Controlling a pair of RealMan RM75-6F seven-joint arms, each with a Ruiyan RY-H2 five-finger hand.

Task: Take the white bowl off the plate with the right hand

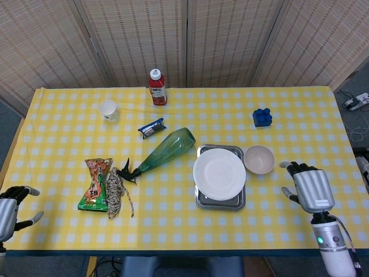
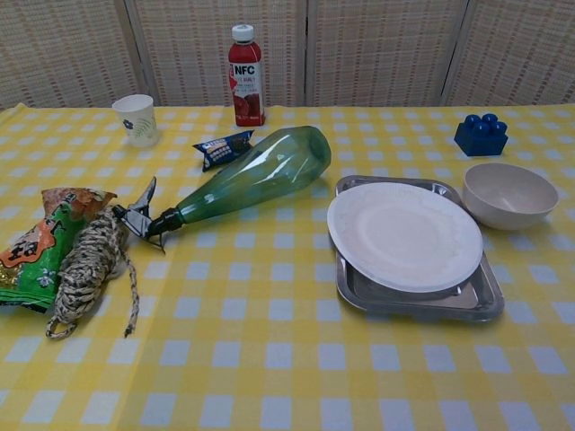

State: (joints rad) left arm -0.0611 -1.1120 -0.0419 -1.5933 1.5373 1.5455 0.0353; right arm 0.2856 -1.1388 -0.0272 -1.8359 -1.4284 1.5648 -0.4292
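Note:
The white bowl (image 1: 259, 159) (image 2: 509, 195) stands upright on the yellow checked cloth, just right of the white plate (image 1: 219, 173) (image 2: 403, 235), which lies on a metal tray (image 1: 236, 201) (image 2: 481, 301). My right hand (image 1: 308, 191) hovers near the table's front right, well clear of the bowl, fingers spread and holding nothing. My left hand (image 1: 10, 206) shows at the far left front edge, fingers apart and empty. Neither hand appears in the chest view.
A green glass bottle (image 1: 166, 150) lies on its side left of the tray. A rope bundle (image 1: 116, 191) and snack bag (image 1: 97, 183) lie further left. A red juice bottle (image 1: 157, 88), paper cup (image 1: 108, 110), small wrapper (image 1: 151, 128) and blue block (image 1: 262, 117) stand toward the back.

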